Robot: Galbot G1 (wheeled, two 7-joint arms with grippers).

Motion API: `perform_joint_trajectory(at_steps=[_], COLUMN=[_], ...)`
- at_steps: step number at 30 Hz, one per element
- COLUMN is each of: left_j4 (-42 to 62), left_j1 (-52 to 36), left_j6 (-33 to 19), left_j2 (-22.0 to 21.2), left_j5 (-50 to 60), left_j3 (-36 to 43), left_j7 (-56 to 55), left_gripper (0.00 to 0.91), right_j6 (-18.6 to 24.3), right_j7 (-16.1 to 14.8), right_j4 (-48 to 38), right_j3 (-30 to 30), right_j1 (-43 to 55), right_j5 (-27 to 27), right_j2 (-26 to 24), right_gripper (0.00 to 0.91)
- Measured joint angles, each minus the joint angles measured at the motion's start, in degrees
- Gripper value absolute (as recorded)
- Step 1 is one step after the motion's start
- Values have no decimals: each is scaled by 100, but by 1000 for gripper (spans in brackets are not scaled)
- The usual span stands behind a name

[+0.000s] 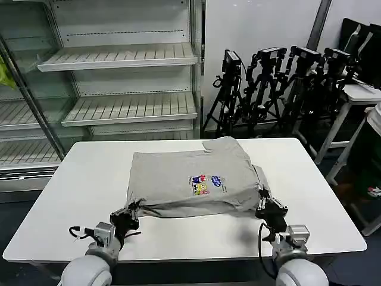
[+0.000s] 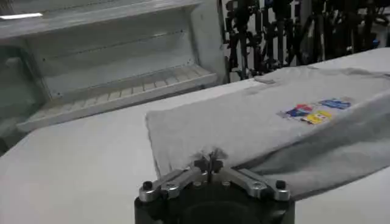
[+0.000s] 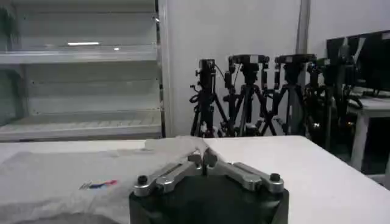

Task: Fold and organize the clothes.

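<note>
The shirt [image 1: 193, 179] lies mid-counter [image 1: 89, 179]; left claw [image 1: 129, 215] at its near-left corner, right claw [image 1: 269, 207] at its near-right; shelves [image 1: 119, 83] stand behind.

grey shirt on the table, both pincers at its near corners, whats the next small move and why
Probably let go of both corners and let the near edge settle on the table. The left pincer and right pincer each look shut on a near corner of the grey shirt, which lies only partly folded on the white table.
</note>
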Motion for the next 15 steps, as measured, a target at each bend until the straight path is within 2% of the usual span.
perform_joint_trajectory(at_steps=[1,2,10,15], left_j4=[59,129,486,572], left_j1=[-69,-142,-513,-566], left_j6=[2,3,5,-44], left_j2=[7,11,-23,-77], left_j5=[0,3,15,34], left_j3=[29,62,239,251], left_j7=[0,-1,-51,-84], left_gripper=[907,907,907,907], right_j6=[-15,-27,-33,105], right_j7=[5,10,21,-38], right_j4=[-75,-147,-701,-791], right_j3=[-36,-69,-279,-281], right_j1=[64,120,458,456], right_j5=[-12,-24,-218,-410], right_j2=[5,9,120,144], right_gripper=[826,907,907,907])
